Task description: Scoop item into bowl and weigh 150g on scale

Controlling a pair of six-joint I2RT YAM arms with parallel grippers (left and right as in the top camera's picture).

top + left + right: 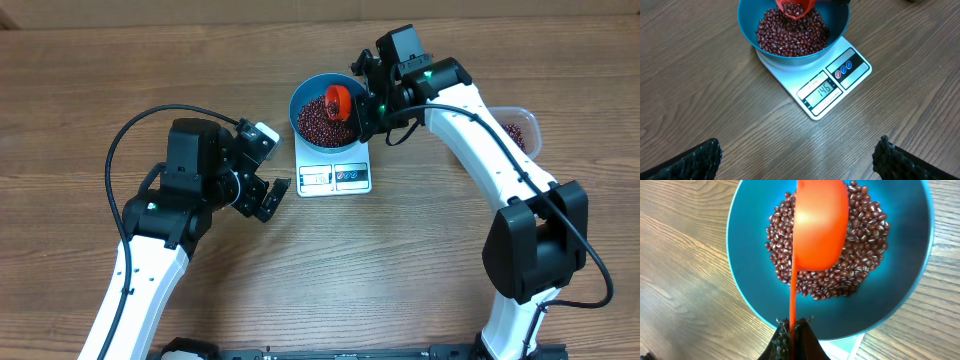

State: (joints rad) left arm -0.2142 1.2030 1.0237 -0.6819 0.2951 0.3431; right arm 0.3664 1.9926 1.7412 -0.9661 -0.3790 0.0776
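Surface: brown wood-grain surface [100, 60] carrying everything in view.
Beans: loose maroon heap of beans [792, 32] in the bottom of the bowl, with a few more sitting in the mouth of the scoop above it.
Bowl: teal bowl [747, 20] standing on the scale's platform and covering most of it.
Scale: white scale [850, 70] with its display [824, 89] facing the left arm. The figure looks like 146, though it is small and slanted.
Scoop: orange-red scoop [821, 225] held over the heap and tipped, with its smooth back towards the right wrist camera.
Right claw: right claw [792, 330] clamped tight on the scoop's thin handle.
Left claw: left claw [799, 159] spread fully wide, holding nothing, hovering over bare wood near the scale.
Tub: clear tub [520, 128] with beans in it, well off to the right of the bowl.
Step in hand: topping up, judged to be only a few grams short of target.
Doing it well: tilt slowly and let beans trickle out a few at a time. Pause for the reading to settle, and keep the scoop from touching the bowl, since contact would skew the weight.
Hard to see: how many beans remain in the scoop, because its back blocks the right wrist view. The right arm hides part of the tub, and the bowl's far rim is cut off in the left wrist view.
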